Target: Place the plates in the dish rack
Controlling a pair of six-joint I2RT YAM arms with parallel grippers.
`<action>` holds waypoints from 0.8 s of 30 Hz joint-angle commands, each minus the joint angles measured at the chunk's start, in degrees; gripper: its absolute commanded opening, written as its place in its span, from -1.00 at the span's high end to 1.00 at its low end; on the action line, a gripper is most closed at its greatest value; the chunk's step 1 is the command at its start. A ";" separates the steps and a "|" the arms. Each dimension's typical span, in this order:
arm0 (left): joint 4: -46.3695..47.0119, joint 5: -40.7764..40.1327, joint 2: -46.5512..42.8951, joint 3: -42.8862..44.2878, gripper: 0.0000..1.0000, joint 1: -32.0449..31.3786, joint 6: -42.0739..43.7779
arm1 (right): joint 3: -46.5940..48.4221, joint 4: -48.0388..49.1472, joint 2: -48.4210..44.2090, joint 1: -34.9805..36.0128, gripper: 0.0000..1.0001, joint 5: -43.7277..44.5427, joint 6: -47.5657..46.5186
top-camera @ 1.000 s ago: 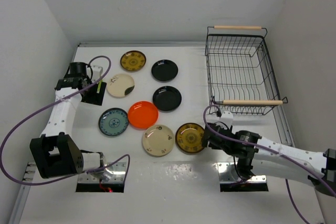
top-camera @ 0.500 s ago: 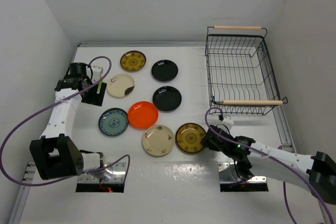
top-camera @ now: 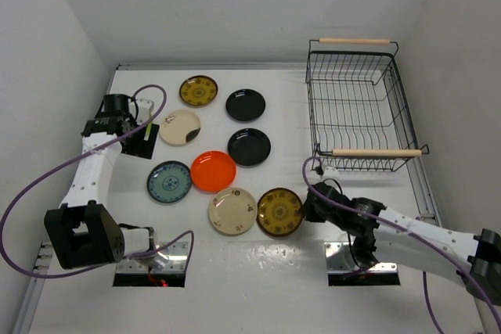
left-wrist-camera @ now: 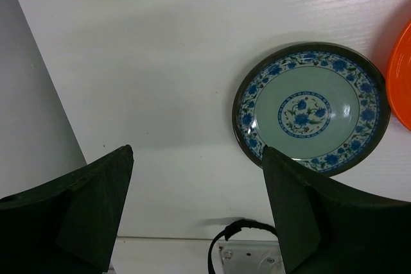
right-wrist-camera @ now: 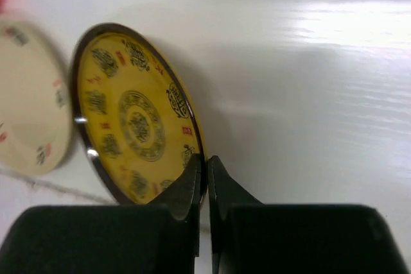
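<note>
The right pincer [right-wrist-camera: 205, 163] is clamped on the right rim of a round gold-brown patterned plate [right-wrist-camera: 138, 126]. The plate sits tilted beside a cream plate [top-camera: 233, 210] at the white table's [top-camera: 258, 267] front, well apart from the black wire dish rack [top-camera: 352, 119]. The left pincer [left-wrist-camera: 196, 158] gapes open.

1. Table [top-camera: 258, 287]: white, glossy top; a grey strip [top-camera: 235, 66] runs along the far edge.
2. Walls: plain white panels stand on the left [top-camera: 39, 76], far [top-camera: 235, 5] and right [top-camera: 462, 76] sides (matte, unmarked).
3. Light: even and diffuse, with soft shadows; a bright glare patch [top-camera: 270, 254] lies on the near centre of the table.
</note>
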 commanded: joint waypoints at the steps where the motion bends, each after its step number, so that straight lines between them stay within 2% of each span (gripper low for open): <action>1: 0.63 -0.53 0.87 1.04 -0.72 -0.40 0.55 | 10.72 -6.36 3.08 3.58 1.00 -2.85 -11.45; 4: 1.25 -0.53 2.80 3.49 -0.72 -0.40 -0.50 | 24.51 -14.79 9.84 7.20 1.00 2.14 -18.22; 6: 1.25 0.18 4.12 4.99 -0.72 -0.40 -0.50 | 37.57 -21.81 15.20 8.96 1.00 7.57 -24.10; 7: 1.77 0.79 5.52 6.74 -0.72 -0.40 -1.29 | 43.20 -22.88 16.27 8.96 1.00 8.74 -25.60; 9: 1.78 1.49 7.11 8.68 -0.72 -0.40 -1.82 | 48.33 -25.26 19.08 8.26 1.00 13.81 -32.70; 10: 1.78 2.02 8.07 10.60 -0.72 -0.40 -2.34 | 54.97 -25.53 21.18 7.82 1.00 14.98 -34.56; 12: 1.78 2.63 10.80 12.54 -0.72 -0.93 -2.88 | 58.97 -25.36 22.60 4.05 1.00 17.09 -41.93; 13: 1.78 2.64 11.68 14.29 -0.72 -0.93 -2.88 | 64.21 -25.18 24.34 1.43 1.00 17.01 -45.53; 17: 1.78 2.64 16.33 18.77 -0.72 -0.93 -2.88 | 75.21 -24.65 28.84 -8.07 1.00 17.09 -54.51; 18: 1.78 2.64 17.21 19.84 -0.72 -0.93 -2.35 | 76.73 -24.56 30.32 -13.92 1.00 17.36 -56.01; 20: 2.30 2.64 19.94 23.25 -0.72 -1.46 -2.35 | 80.07 -23.08 32.44 -18.79 1.00 18.68 -61.99; 22: 2.30 2.64 21.78 25.72 -0.72 -2.07 -1.82 | 80.44 -21.67 34.11 -29.66 1.00 17.72 -66.90; 23: 2.30 2.64 23.71 28.09 -0.72 -2.07 -1.82 | 79.83 -19.75 35.51 -32.32 1.00 17.71 -67.71; 24: 2.30 2.64 24.60 29.24 -0.72 -2.68 -1.21 | 79.65 -19.38 36.22 -39.92 1.00 17.37 -69.11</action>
